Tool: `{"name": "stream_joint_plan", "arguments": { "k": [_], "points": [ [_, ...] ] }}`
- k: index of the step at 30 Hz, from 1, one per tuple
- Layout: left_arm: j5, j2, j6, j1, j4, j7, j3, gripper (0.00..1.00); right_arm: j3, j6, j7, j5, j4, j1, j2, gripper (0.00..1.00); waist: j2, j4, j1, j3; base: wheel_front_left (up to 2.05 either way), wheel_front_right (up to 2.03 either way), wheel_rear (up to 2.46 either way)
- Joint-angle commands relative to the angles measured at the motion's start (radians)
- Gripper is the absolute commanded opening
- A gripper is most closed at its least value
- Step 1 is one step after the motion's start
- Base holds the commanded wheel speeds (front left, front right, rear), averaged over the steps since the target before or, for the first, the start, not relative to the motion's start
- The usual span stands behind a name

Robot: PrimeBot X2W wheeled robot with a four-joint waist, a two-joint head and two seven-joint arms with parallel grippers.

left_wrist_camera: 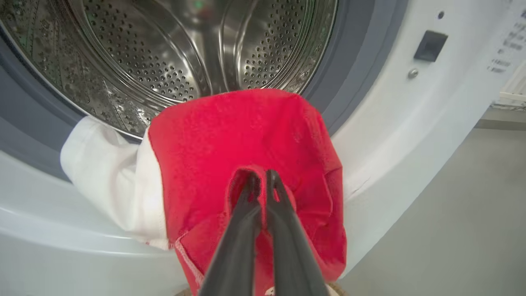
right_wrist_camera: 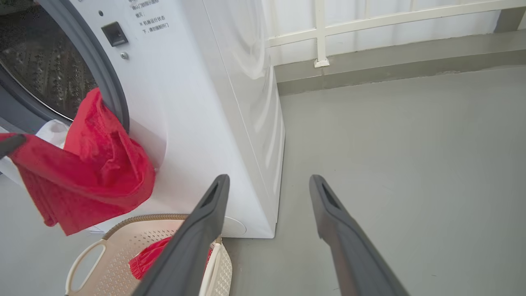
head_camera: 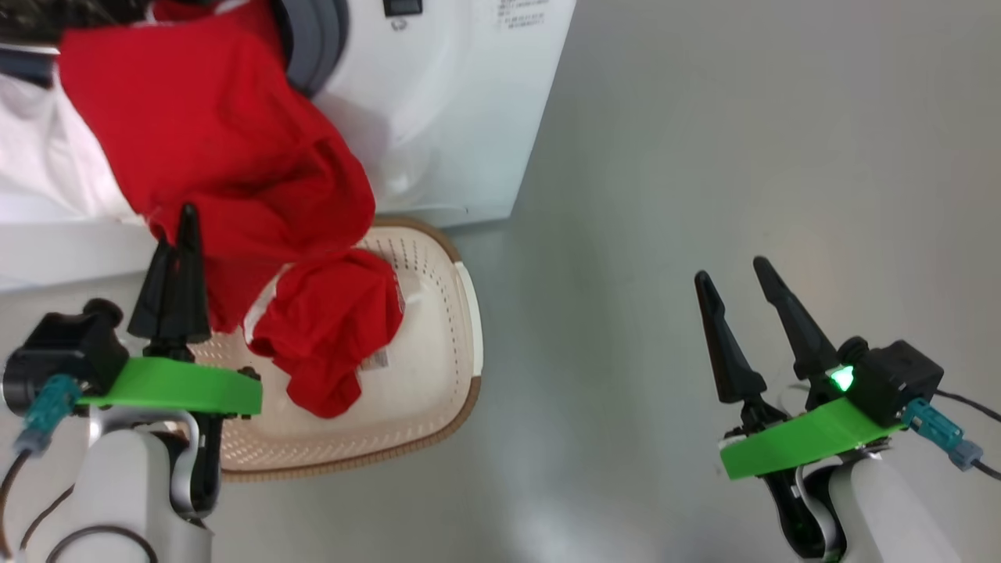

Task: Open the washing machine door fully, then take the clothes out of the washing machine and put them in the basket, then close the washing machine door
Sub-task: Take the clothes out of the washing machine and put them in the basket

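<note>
Fabric this soft and light will likely sag and snag: the left gripper (head_camera: 178, 227) is clamped on a fold of the red clothes (head_camera: 211, 141) hanging from the washer (head_camera: 453, 117) mouth above the basket (head_camera: 467, 313). A bunched fold probably holds best. The right gripper (head_camera: 731, 270) gapes empty.

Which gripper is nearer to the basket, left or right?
Left. The left gripper, shut on the clothes, hangs above the basket; the right gripper is apart, over floor.

printed text (head_camera: 522, 16): I cannot read it; too small, blurred.
basket (head_camera: 450, 344): near-left corner hidden behind my left gripper (head_camera: 177, 227).
drum (left_wrist_camera: 164, 61): cut off at top edge.
</note>
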Motion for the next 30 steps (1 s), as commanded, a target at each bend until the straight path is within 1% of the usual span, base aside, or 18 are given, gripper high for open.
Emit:
{"name": "stream_joint_plan", "arguments": {
  "k": [1,8,15,23,30],
  "points": [
    [-0.003,0.034,-0.005,-0.022,0.004,-0.004,0.023,0.00,0.027,0.005,-0.006,0.010,-0.027,-0.015,-0.001,1.00,0.0000,-0.007,0.0000,0.048,0.00,0.00,0.00],
    [-0.004,0.070,-0.006,-0.102,0.185,-0.004,-0.023,0.00,0.043,0.005,-0.006,0.026,-0.040,-0.063,-0.001,1.00,0.0000,-0.022,0.0000,0.131,0.00,0.00,0.00],
    [-0.003,0.094,-0.006,-0.195,0.357,-0.004,-0.062,0.00,0.050,0.005,-0.006,0.039,-0.049,-0.093,-0.001,1.00,0.0000,-0.035,0.0000,0.198,0.00,0.00,0.00],
    [0.005,0.116,-0.006,-0.288,0.476,-0.004,-0.099,0.00,0.061,0.005,-0.006,0.052,-0.064,-0.125,-0.001,1.00,0.0000,-0.051,0.0000,0.265,0.00,0.00,0.00],
    [0.004,0.125,-0.006,-0.350,0.547,-0.004,-0.124,0.00,0.070,0.005,-0.006,0.063,-0.071,-0.144,-0.001,1.00,0.0000,-0.060,0.0000,0.295,0.00,0.00,0.00]
  ]
}}
